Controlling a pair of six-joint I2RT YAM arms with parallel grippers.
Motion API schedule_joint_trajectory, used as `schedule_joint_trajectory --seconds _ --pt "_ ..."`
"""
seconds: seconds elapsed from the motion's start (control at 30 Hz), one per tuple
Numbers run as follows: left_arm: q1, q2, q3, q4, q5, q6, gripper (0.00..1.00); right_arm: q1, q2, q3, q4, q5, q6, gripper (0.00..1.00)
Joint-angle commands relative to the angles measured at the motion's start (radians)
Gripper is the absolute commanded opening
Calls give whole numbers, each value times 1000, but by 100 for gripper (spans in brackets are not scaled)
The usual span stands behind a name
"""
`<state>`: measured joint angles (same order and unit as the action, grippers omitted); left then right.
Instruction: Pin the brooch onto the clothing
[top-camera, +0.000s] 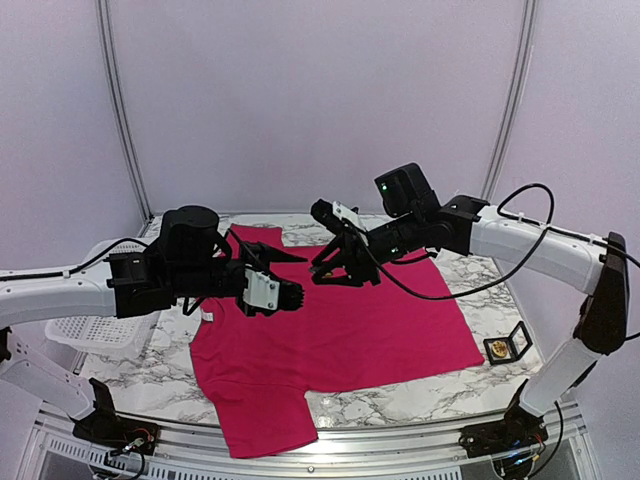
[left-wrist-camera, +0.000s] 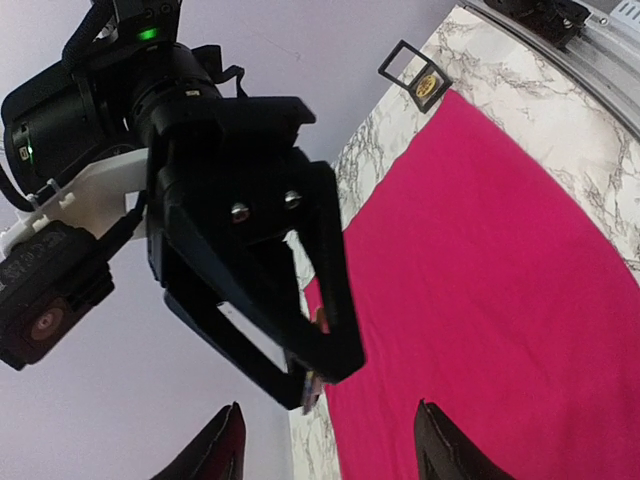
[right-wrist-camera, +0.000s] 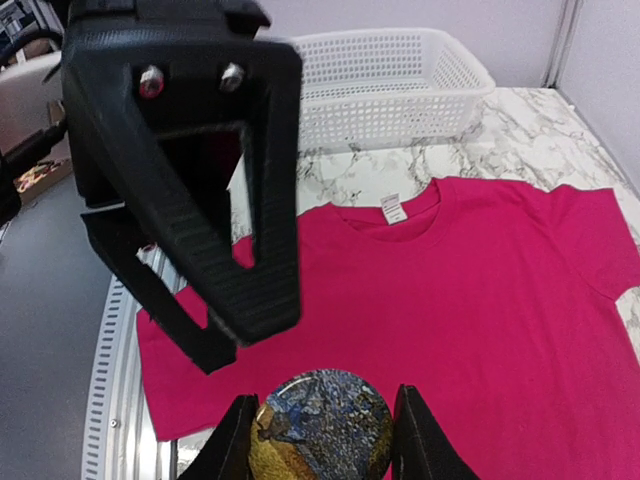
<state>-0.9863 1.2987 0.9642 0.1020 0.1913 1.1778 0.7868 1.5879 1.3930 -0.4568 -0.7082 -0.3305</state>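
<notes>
Right wrist view, right gripper (right-wrist-camera: 322, 436) fingers clamped on a round blue-and-gold brooch (right-wrist-camera: 318, 420), left gripper (top-camera: 289, 296) fingers apart and empty just opposite, magenta T-shirt (right-wrist-camera: 480, 300) spread flat on the marble table (right-wrist-camera: 520, 130) below, small white neck label (right-wrist-camera: 393, 209), its print too small to read

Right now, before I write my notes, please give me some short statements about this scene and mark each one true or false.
1. The right gripper holds a round brooch. True.
2. The brooch is already pinned on the shirt. False: it is in the right gripper, above the shirt.
3. The shirt has a white label at the neck. True.
4. The shirt lies in the basket. False: it lies spread on the table, and the basket stands beyond its collar.
5. The left gripper is shut on the shirt. False: it is open and holds nothing.
</notes>
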Motion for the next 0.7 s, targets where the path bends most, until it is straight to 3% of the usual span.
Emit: schedule_joint_trajectory --seconds 0.0,0.53,0.67 --pt "-10 -46 -18 67 -37 53 59 43 12 65 -97 17 -32 6" --pt "-15 40 26 44 -45 58 40 61 10 75 -87 -21 -31 6" --pt "-19 54 31 56 -44 59 30 60 16 76 -88 -18 -34 6"
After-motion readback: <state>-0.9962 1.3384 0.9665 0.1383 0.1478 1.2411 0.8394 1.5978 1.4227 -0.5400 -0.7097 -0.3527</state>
